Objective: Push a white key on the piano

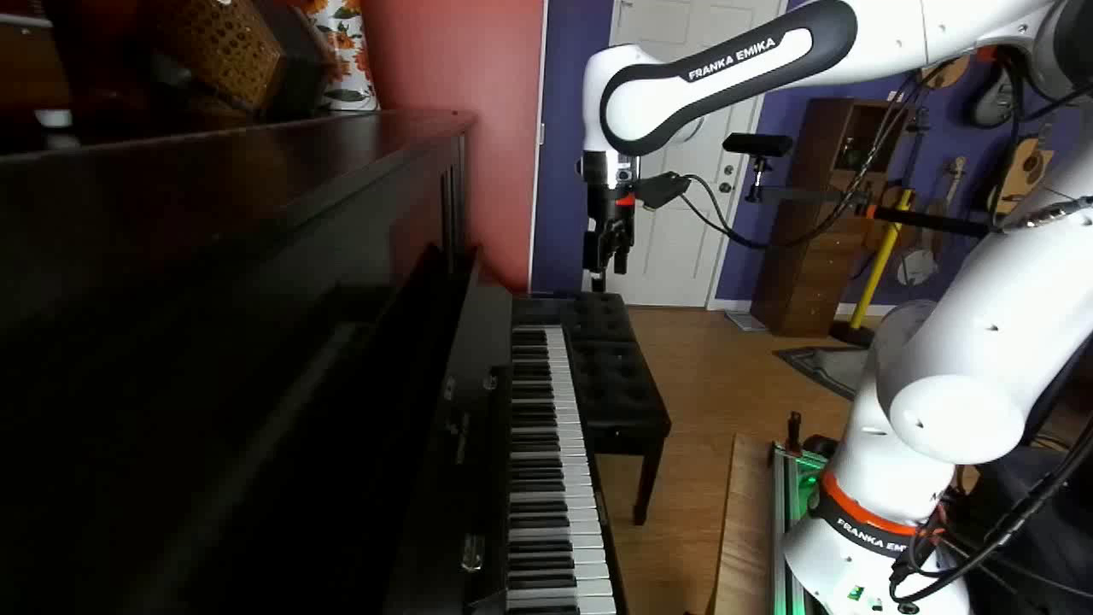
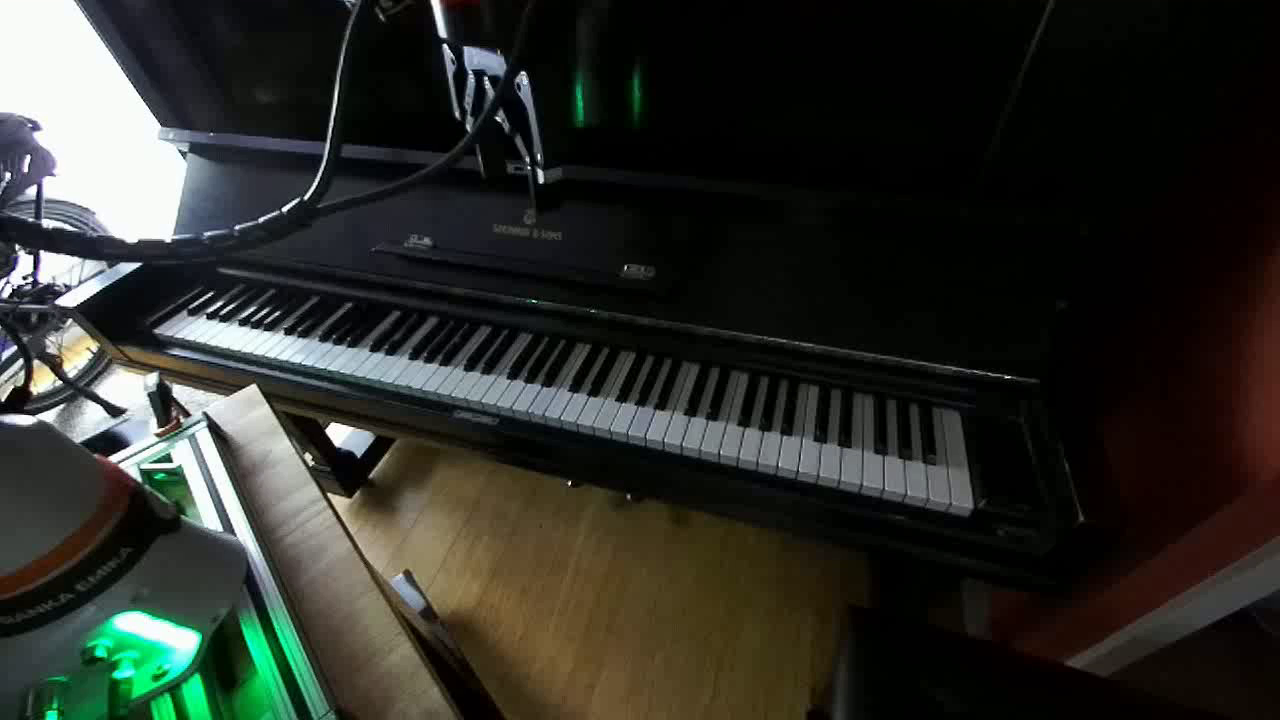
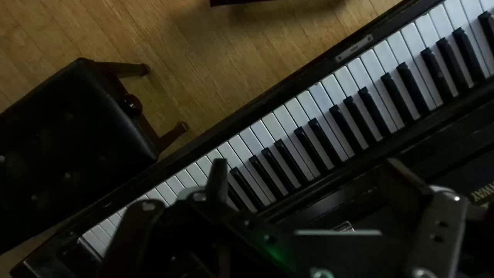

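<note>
The piano (image 1: 213, 231) is dark glossy upright wood with its fallboard up and its keys bare. It also shows in an exterior view (image 2: 800, 280). The row of white keys (image 2: 640, 420) runs along its front. In the wrist view the white keys (image 3: 297, 110) cross diagonally beside black keys. My gripper (image 1: 608, 269) points down and hangs well above key height, touching nothing. In an exterior view the gripper (image 2: 510, 180) appears in front of the piano's upper front. In the wrist view my gripper (image 3: 307, 162) has its fingers spread wide with nothing between them.
A black padded bench (image 1: 610, 367) stands by the far end of the keyboard. It shows in the wrist view (image 3: 73, 139) too. Cables (image 2: 330, 200) loop from the arm. A wooden table (image 2: 310, 560) carries the robot base. An orange-red wall (image 1: 461, 128) lies beyond the piano.
</note>
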You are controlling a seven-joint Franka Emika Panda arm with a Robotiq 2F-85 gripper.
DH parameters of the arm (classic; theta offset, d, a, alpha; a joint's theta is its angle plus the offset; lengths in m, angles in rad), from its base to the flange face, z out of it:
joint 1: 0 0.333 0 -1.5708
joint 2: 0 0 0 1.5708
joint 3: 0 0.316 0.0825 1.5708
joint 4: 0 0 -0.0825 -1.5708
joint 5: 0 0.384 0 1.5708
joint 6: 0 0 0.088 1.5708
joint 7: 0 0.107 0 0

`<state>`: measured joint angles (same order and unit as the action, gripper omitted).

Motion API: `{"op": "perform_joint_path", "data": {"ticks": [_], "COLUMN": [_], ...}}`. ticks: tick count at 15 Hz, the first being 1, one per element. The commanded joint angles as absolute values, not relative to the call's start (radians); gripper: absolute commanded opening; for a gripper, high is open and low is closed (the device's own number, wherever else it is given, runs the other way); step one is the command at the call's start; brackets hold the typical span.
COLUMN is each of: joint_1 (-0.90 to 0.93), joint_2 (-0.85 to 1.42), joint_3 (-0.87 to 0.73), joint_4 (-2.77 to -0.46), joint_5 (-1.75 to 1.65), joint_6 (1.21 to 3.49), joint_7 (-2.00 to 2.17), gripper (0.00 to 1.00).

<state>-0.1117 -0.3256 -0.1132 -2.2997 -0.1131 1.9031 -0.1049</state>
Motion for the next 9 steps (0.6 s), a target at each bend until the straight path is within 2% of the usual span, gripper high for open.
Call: {"op": "perform_joint_path", "data": {"ticks": [1, 9], "joint_1": [-0.109, -0.118], "joint_2": [-0.325, -0.271], "joint_3": [-0.115, -0.124], "joint_4": [-2.298, -2.263], "joint_5": [-0.114, -0.148], "joint_6": [1.901, 1.849], "joint_7": [-0.104, -0.141], "gripper": [1.0, 1.0]}}
